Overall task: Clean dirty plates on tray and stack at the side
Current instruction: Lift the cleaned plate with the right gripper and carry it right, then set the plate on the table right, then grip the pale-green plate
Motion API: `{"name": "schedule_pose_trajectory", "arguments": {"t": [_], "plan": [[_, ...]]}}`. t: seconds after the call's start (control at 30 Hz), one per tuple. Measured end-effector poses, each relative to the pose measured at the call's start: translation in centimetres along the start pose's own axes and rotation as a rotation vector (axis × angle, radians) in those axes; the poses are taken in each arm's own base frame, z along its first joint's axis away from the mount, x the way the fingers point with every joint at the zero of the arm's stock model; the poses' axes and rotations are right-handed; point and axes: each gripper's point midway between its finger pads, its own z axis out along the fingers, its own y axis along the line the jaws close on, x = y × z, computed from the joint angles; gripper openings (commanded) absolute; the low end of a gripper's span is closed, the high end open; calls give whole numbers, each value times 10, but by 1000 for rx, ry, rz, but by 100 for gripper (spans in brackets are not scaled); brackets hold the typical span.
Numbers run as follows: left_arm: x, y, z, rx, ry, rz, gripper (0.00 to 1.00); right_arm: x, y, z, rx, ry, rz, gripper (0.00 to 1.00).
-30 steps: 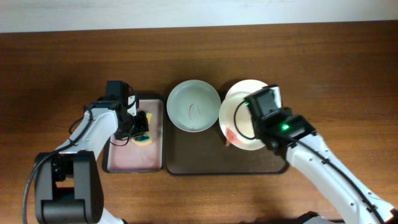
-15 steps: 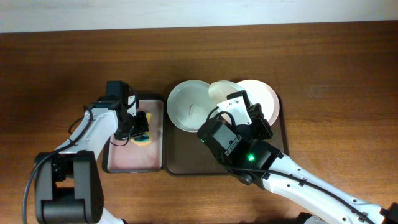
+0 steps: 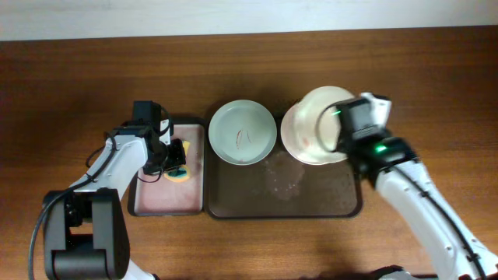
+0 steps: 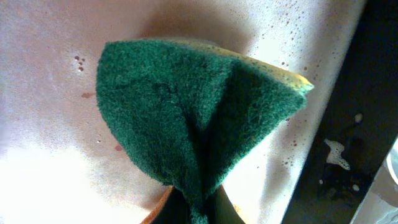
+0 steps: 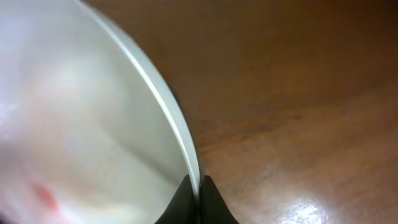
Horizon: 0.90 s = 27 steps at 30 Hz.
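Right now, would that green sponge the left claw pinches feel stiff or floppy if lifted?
Probably soft: the sponge creases deeply where the left gripper squeezes it. Likely light, and apt to spring back flat once released. Its rough green face should resist slipping.

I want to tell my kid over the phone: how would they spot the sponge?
Find the big dark brown tray mid-table; a smaller pinkish tray sits beside it on the left. The sponge is in that one: fuzzy dark green over yellow, unlike the smooth round plates.
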Motion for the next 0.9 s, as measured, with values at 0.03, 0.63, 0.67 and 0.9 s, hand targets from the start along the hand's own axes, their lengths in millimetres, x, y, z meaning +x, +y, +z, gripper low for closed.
{"name": "schedule_pose_trajectory", "arguments": {"t": [0.03, 0.63, 0.67, 0.9], "plan": [[0, 0, 0, 0, 0, 0, 0, -1, -13, 6, -8, 29, 54, 4], [0, 1, 0, -3, -1, 0, 0, 48, -171, 90, 108, 367, 603, 49], [0, 1, 0, -3, -1, 0, 0, 43, -171, 92, 102, 349, 606, 49], [0, 1, 0, -3, -1, 0, 0, 13, -108, 91, -278, 301, 495, 58]]}}
